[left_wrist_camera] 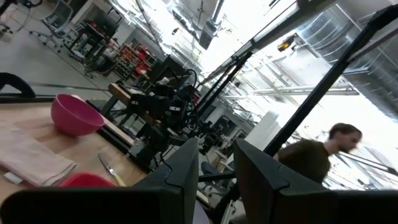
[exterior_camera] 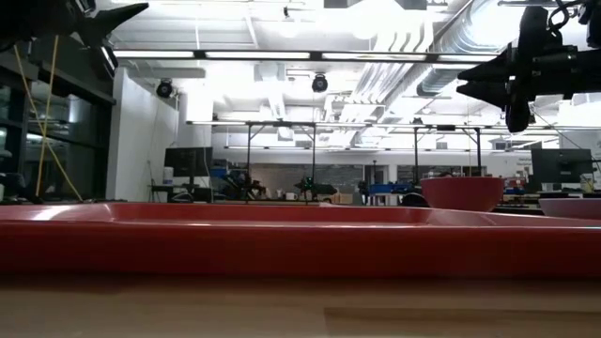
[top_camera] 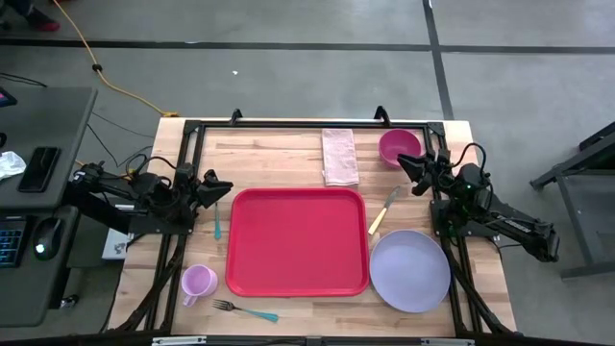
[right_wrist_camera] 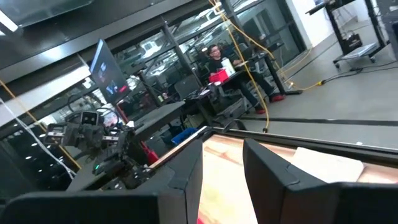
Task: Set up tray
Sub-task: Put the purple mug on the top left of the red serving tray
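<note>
Two tools apart-fingered, empty: left tool (top_camera: 223,188) just beside tray (top_camera: 297,241) far-left corner; right tool (top_camera: 407,161) past far-right corner.

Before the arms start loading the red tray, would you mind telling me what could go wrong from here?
1. The knife lies tilted between the tray and the lavender plate, close to both; a pincer reaching for it may nudge either.
2. The fork and the teal utensil lie flat on the wood, so a grasp could slip.
3. The pink cup stands near the table's front left corner; a push outward might tip it off.
</note>
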